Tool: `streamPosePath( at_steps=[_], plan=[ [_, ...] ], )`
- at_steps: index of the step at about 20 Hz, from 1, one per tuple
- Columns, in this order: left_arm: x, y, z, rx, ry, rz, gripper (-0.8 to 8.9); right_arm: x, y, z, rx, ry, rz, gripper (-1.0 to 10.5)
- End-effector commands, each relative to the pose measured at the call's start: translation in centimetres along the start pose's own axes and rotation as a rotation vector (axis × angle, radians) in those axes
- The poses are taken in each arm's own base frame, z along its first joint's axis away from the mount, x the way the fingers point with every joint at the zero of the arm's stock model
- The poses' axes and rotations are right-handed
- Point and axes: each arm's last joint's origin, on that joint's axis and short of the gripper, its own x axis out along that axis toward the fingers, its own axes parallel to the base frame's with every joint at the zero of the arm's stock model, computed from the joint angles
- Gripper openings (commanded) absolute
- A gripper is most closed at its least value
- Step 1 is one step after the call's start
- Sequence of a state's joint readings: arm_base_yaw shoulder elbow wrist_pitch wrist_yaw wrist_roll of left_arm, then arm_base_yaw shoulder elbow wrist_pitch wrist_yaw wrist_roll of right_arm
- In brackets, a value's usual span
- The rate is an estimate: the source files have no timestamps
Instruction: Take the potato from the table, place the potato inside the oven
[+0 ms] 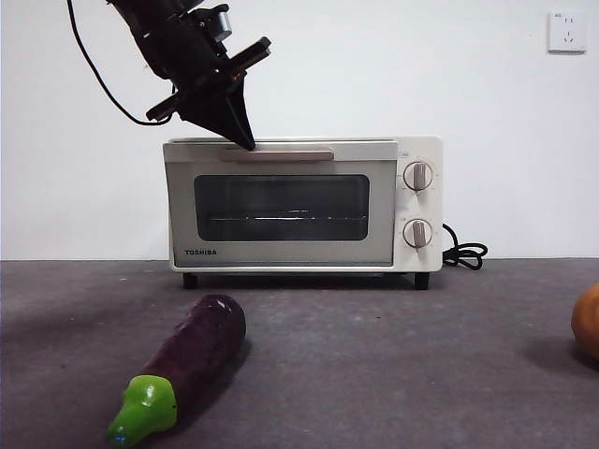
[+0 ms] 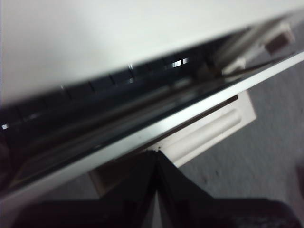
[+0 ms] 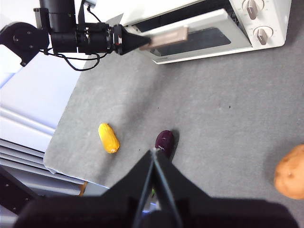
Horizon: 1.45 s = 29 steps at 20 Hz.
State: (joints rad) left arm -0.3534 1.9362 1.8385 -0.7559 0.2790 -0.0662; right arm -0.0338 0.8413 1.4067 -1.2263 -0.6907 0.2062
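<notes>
Front view: your left gripper [image 1: 245, 140], jaws pressed together, tips the oven [image 1: 304, 204] handle [image 1: 278, 154]; the potato [image 1: 588, 321] sits at the table's [image 1: 393, 355] right edge. Right wrist view: your right gripper [image 3: 154, 154], closed and empty, hangs over the table; the potato [image 3: 290, 173] looks firm, matte, moderately heavy, so grip its widest middle.

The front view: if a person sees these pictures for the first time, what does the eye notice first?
Most striking is the left gripper, dark against the white wall, its tips at the beige handle of the cream oven. Next comes the purple eggplant, lying large in front, and the potato at the picture's right edge.
</notes>
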Motion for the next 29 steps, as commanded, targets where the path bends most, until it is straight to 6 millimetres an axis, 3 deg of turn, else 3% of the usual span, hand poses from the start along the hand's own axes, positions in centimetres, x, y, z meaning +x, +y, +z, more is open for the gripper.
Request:
streamPosePath(
  at_steps=[1, 8, 20, 29],
  plan=[
    [2.4, 0.9, -2.0, 0.025, 0.149, 0.049, -0.06, -0.1, 0.1, 0.1, -0.036, -0.008, 0.003, 0.0],
    [2.5, -0.3, -3.1, 0.103, 0.266, 0.105, -0.06, -0.1, 0.1, 0.1, -0.044, -0.009, 0.003, 0.0],
    [3.2, -3.6, -3.9, 0.228, 0.32, 0.179, -0.06, -0.1, 0.1, -0.1, -0.054, 0.002, 0.001, 0.0],
    [3.1, -4.2, -4.7, 0.235, 0.391, 0.169, -0.06, -0.1, 0.1, 0.0, -0.062, -0.003, 0.002, 0.0]
  ],
)
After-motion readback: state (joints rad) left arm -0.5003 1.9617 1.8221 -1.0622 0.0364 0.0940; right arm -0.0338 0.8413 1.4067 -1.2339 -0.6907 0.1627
